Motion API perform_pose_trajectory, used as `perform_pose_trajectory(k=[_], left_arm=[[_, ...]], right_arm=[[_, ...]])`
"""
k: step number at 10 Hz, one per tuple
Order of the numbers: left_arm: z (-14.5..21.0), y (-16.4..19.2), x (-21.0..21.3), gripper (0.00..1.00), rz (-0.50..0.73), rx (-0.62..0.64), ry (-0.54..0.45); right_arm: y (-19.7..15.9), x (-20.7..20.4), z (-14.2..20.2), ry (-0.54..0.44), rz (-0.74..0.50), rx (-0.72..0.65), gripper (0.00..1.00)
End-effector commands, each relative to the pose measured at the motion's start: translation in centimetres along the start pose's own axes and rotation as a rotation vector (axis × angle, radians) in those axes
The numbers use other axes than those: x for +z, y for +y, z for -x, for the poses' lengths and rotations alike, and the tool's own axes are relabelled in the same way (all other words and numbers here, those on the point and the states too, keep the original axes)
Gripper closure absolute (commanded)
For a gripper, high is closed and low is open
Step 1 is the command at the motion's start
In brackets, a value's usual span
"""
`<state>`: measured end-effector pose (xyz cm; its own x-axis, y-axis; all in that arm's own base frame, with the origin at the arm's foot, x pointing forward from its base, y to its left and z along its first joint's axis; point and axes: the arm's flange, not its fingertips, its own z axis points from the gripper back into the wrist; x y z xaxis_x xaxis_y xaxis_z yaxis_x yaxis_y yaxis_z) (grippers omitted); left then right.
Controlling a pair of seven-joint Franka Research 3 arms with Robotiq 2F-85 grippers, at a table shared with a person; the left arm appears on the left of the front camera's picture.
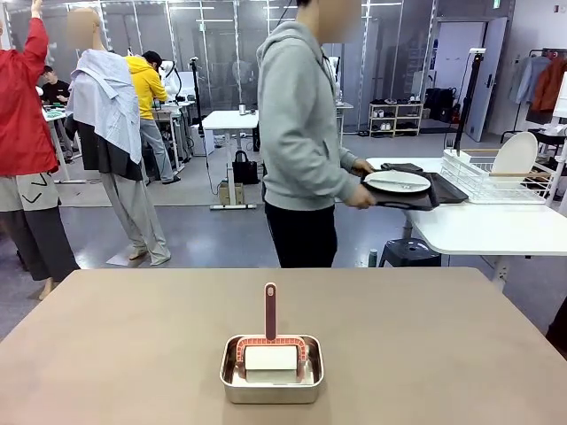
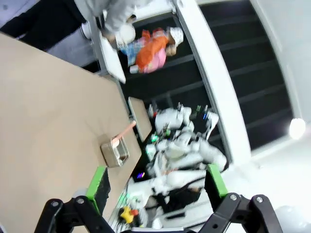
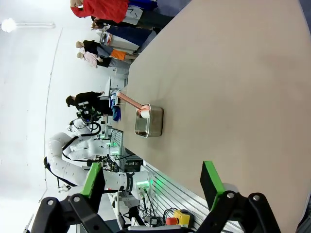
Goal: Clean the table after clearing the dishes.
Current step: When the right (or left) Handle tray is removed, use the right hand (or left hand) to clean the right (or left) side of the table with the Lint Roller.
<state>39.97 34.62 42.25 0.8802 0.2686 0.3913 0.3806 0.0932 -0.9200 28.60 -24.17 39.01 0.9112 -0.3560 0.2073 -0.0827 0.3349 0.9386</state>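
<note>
The brown table [image 1: 425,336] holds a small steel pan [image 1: 271,370] near its front middle. In the pan stands a cleaning tool with a white head and an upright dark red handle [image 1: 270,310]. Beyond the far edge, a person in a grey hoodie holds a dark tray [image 1: 436,197] with a white plate [image 1: 397,181] over a white side table. In the left wrist view my left gripper [image 2: 158,182] is open and empty, high above the table [image 2: 48,107] and the pan [image 2: 114,153]. My right gripper [image 3: 151,179] is open and empty too, well away from the pan [image 3: 149,122].
A white side table [image 1: 496,226] at the right back carries a wire rack [image 1: 496,181] with a white plate [image 1: 516,154] upright in it. A dark stool [image 1: 407,252] stands under it. Other people stand far back on the left.
</note>
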Motion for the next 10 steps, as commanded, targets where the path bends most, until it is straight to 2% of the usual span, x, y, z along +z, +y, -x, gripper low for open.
perform_pose_trajectory(k=[1,3,5,7,8,10], left_arm=[[-3.8,-4.4,-6.5,0.00,-0.069,-0.161,0.217],[-6.8,-7.9,-14.2,0.00,-0.187,-0.236,0.431],[-8.2,-13.7,-25.2,0.00,-0.318,-0.418,0.691],[-5.5,-18.0,-37.8,0.00,-0.452,-0.658,0.957],[-3.8,-19.0,-42.5,0.00,-0.530,-0.775,1.046],[0.0,-19.7,-49.2,0.00,-0.598,-0.951,1.131]], right_arm=[[0.0,-0.1,0.0,-0.024,-0.003,0.008,0.00],[0.0,-0.1,0.0,-0.024,-0.003,0.008,0.00],[0.0,-0.1,0.0,-0.024,-0.003,0.008,0.00],[0.0,-0.1,0.0,-0.024,-0.003,0.008,0.00],[0.0,-0.1,0.0,-0.024,-0.003,0.008,0.00],[0.0,-0.1,0.0,-0.024,-0.003,0.008,0.00]])
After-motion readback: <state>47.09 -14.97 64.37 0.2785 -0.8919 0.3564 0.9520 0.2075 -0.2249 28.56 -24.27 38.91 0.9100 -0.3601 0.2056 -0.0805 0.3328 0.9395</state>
